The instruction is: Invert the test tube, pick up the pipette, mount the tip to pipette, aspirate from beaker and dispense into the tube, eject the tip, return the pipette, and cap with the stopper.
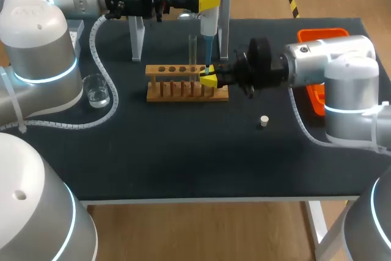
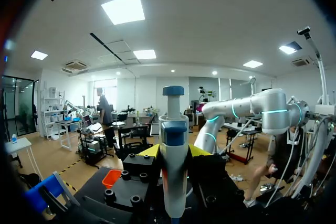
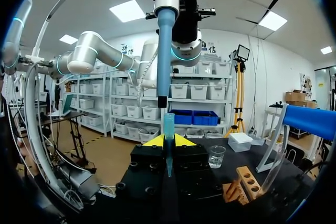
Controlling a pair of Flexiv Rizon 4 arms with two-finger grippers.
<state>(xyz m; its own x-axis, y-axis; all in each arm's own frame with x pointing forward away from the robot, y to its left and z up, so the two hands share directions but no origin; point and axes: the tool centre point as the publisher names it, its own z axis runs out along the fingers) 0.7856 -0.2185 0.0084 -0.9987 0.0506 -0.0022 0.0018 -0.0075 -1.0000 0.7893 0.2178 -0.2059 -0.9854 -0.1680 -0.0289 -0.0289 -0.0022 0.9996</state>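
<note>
Right gripper (image 3: 167,142) clamps a blue tip (image 3: 168,127) upright — the pipette (image 3: 165,40) hangs just above it, gripped by the left gripper (image 1: 209,1). Close beside, the test tube (image 1: 192,50) stands in the rack (image 1: 183,90) — the stopper (image 1: 264,121) lies apart on the table (image 1: 183,163).

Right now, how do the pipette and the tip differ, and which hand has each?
The left hand is shut on the pipette, a thick white-and-blue body; the right hand is shut on the tip, a slim blue cone. The pipette hangs above, nozzle down; the tip stands below, open end up, not yet mounted. Both are upright.
</note>
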